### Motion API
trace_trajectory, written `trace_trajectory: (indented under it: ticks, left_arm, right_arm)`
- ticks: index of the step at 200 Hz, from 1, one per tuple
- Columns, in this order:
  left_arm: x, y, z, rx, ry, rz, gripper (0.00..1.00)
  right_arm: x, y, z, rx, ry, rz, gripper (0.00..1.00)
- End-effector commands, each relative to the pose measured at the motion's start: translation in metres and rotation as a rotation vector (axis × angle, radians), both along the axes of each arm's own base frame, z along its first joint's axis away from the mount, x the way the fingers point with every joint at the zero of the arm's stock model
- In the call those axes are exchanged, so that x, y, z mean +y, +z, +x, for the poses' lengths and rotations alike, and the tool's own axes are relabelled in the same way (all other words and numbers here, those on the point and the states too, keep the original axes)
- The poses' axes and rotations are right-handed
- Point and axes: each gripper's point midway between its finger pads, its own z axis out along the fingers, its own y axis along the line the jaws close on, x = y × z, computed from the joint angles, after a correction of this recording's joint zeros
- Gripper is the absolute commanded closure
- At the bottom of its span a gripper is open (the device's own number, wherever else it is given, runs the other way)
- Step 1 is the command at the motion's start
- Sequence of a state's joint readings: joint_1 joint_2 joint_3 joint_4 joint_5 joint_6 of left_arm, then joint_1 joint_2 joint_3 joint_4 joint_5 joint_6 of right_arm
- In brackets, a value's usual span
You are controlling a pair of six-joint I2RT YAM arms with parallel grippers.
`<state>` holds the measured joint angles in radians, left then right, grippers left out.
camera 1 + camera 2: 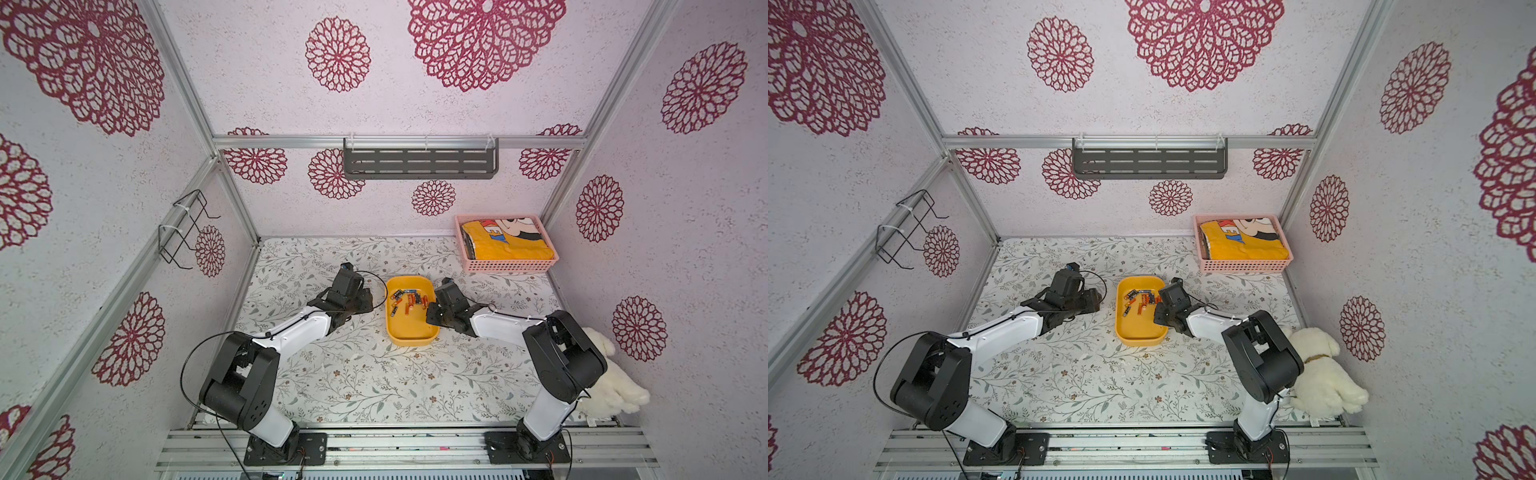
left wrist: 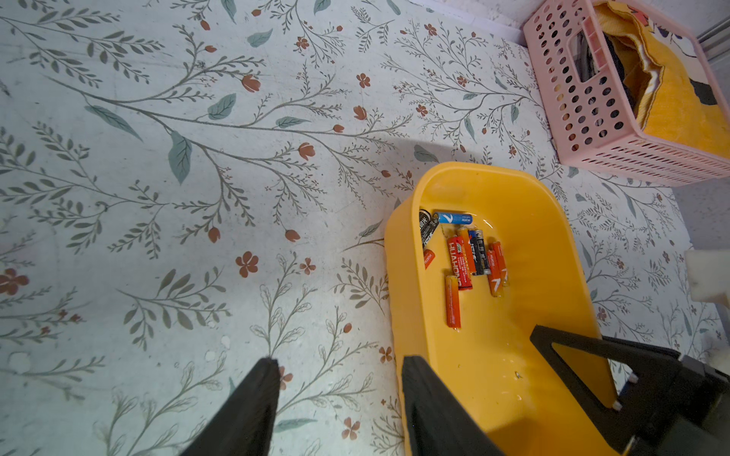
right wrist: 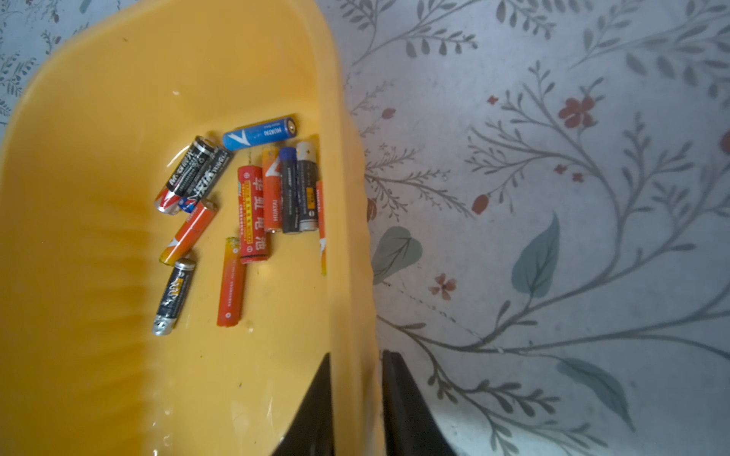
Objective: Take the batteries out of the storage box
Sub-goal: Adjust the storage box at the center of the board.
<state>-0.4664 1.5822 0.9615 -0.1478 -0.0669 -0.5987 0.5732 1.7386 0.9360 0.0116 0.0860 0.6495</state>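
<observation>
R gripper (image 3: 357, 355) is straddling one long wall of the box (image 3: 98, 197): one finger is sitting inside, one outside, jaws parted only narrowly, w/ a thin gap showing btwn the outer finger and the rim. It is gripping nothing. L gripper (image 2: 339, 361) is standing half open at the box's opposite long side, carrying nothing; one finger is hanging over the table (image 2: 158, 237) beside the box, the other is sitting at the box wall, contact not confirmable. In both top views the box (image 1: 411, 330) is lying flat btwn the two grippers. All visible batteries (image 3: 253, 213) are lying on the box floor, bunched toward the box end nearer the pink basket (image 1: 505, 266): mostly orange, several black, one blue battery (image 3: 260, 134). Several are lying side by side, touching; one orange is resting against the wall R gripper is straddling. The basket, w/ yellow cloth, is sitting well apart from the box.
</observation>
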Motion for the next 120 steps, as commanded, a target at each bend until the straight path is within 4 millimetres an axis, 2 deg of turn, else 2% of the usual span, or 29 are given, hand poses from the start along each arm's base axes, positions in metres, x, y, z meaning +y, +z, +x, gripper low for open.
trace_trajectory:
  ticks: [1, 28, 49, 65, 79, 92, 120]
  left_arm:
    - [0.001, 0.006, 0.004, -0.007, 0.011, 0.007, 0.47]
    - [0.002, 0.028, 0.003, -0.056, -0.003, 0.005, 0.46]
    - [0.005, 0.059, -0.004, -0.162, -0.04, 0.003, 0.43]
    - [0.006, 0.071, -0.012, -0.228, -0.11, 0.021, 0.25]
    - [0.002, 0.065, -0.023, -0.224, -0.215, 0.043, 0.15]
    - [-0.004, 0.054, -0.036, -0.203, -0.317, 0.062, 0.11]
    - [-0.004, 0.038, -0.056, -0.244, -0.399, 0.08, 0.06]
  right_arm:
    - [0.001, 0.029, 0.004, -0.059, 0.006, 0.001, 0.61]
    - [0.002, 0.06, 0.01, -0.102, 0.021, -0.009, 0.52]
    - [-0.006, 0.087, 0.018, -0.154, 0.012, -0.063, 0.49]
    - [-0.007, 0.104, 0.023, -0.189, 0.019, -0.09, 0.49]
    - [0.002, 0.116, 0.028, -0.221, 0.055, -0.072, 0.52]
    - [0.018, 0.12, 0.033, -0.221, 0.104, -0.045, 0.53]
    - [0.058, 0.107, 0.04, -0.18, 0.219, -0.075, 0.55]
